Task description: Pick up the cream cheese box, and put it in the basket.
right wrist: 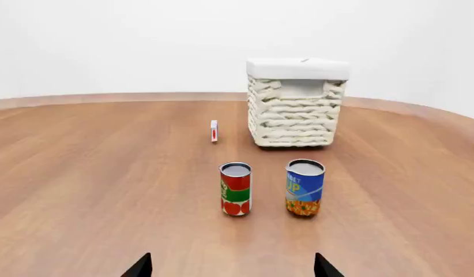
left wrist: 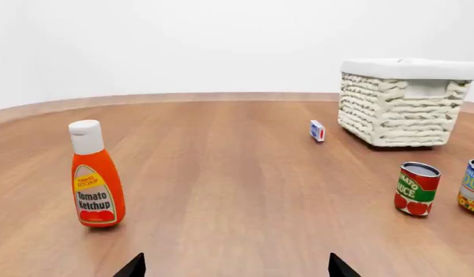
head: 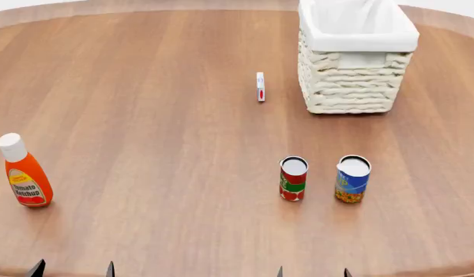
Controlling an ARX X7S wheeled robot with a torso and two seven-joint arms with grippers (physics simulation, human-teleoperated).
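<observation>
**Mia:** Where are the robot's hands?

**Ben:** Down low at the near edge of the brown table (head: 145,115). In the head view you only see dark tips poking up. The left gripper (head: 71,270) is near the ketchup bottle (head: 24,172). The right gripper (head: 312,272) is in front of the two cans. Both sit far from the box.

**Mia:** Are the jaws apart?

**Ben:** Yes, both pairs stand wide apart with nothing between them. Each wrist view shows the two tips with a big gap.

**Mia:** What does the cream cheese box (head: 260,86) look like?

**Ben:** It is small, thin and white. It stands up on its edge, with a red mark and some blue on it. It is on the table just to the left of the basket (head: 352,86), not touching it.

**Mia:** And the basket?

**Ben:** Big, woven and cream, with white cloth over the rim.

**Mia:** What can't you see well?

**Ben:** The arms are cut off, so only the tips show. The box is too small to read. The red can (head: 293,179) and blue can (head: 352,179) stand side by side, nearer to the robot than the basket.
</observation>
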